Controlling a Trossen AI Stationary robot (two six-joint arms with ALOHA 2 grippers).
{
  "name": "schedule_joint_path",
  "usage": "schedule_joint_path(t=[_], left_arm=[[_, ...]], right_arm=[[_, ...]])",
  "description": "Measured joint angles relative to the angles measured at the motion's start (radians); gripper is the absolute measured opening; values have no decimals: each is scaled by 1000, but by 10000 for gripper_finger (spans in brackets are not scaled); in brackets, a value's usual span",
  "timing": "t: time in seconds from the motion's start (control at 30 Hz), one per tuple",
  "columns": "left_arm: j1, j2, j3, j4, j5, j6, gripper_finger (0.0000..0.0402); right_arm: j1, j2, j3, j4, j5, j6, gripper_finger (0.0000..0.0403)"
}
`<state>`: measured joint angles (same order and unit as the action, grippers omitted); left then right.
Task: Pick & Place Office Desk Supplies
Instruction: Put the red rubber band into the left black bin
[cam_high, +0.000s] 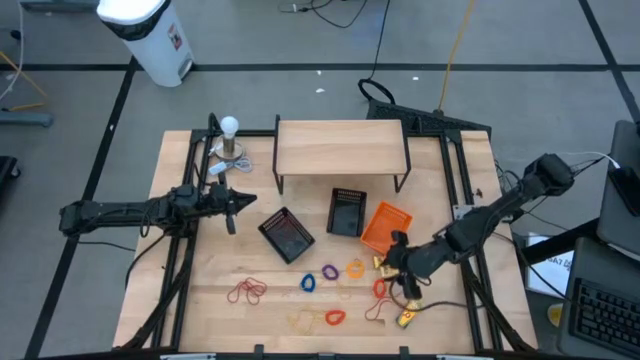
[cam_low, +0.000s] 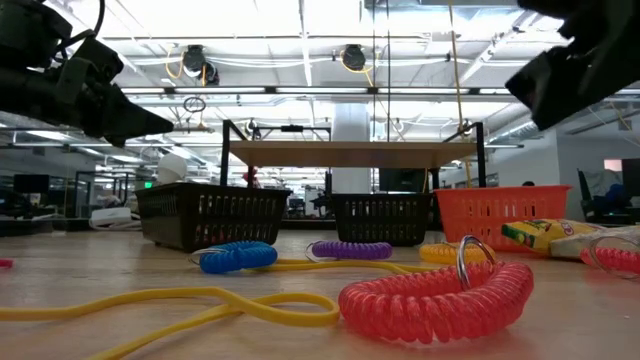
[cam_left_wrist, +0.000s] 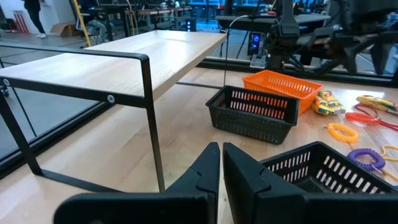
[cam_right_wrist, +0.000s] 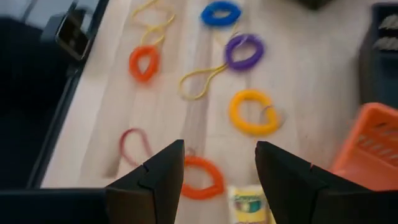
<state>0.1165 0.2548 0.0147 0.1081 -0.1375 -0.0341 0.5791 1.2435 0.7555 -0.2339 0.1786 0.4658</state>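
Looking down on the worktop (cam_high: 200, 300), we see the right pincer (cam_high: 398, 262) hanging low over the right part of the spread, just beside the orange tray (cam_high: 386, 226), and in its wrist view the two fingers (cam_right_wrist: 155, 177) stand well apart with nothing between them, so it's released. Right under it sit a red coil loop (cam_right_wrist: 202, 177) and a yellow packet (cam_right_wrist: 250, 205), the packet close to the orange tray's corner. A yellow-orange coil (cam_right_wrist: 252, 112), a purple coil (cam_right_wrist: 244, 51) and a blue coil (cam_right_wrist: 221, 13) lie in a loose row toward the middle, with an orange coil (cam_right_wrist: 143, 63) and thin yellow bands (cam_right_wrist: 199, 84) closer to the front edge. A thin dark red band (cam_right_wrist: 134, 146) lies flat near that edge too, and another bunch of red bands (cam_high: 246, 290) sits toward the front left. A second yellow packet (cam_high: 406, 318) lies near the front right. The left pincer (cam_high: 238, 205) waits off the left side, near the angled black mesh tray (cam_high: 287, 235), its fingers (cam_left_wrist: 205, 177) pressed together on nothing. A second black mesh tray (cam_high: 347, 212) sits in front of the little wooden shelf (cam_high: 340, 148) at the back edge, and a white ball on a stand (cam_high: 230, 135) is at the back left.
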Motion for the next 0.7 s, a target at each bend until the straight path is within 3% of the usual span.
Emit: schedule_joint_path(t=[0.23, 0.7], left_arm=[[0, 0, 0, 0, 0, 0, 24], [0, 0, 0, 0, 0, 0, 24]], right_arm=[[58, 144, 184, -208, -1, -14, 190], [98, 373, 302, -210, -109, -20, 190]])
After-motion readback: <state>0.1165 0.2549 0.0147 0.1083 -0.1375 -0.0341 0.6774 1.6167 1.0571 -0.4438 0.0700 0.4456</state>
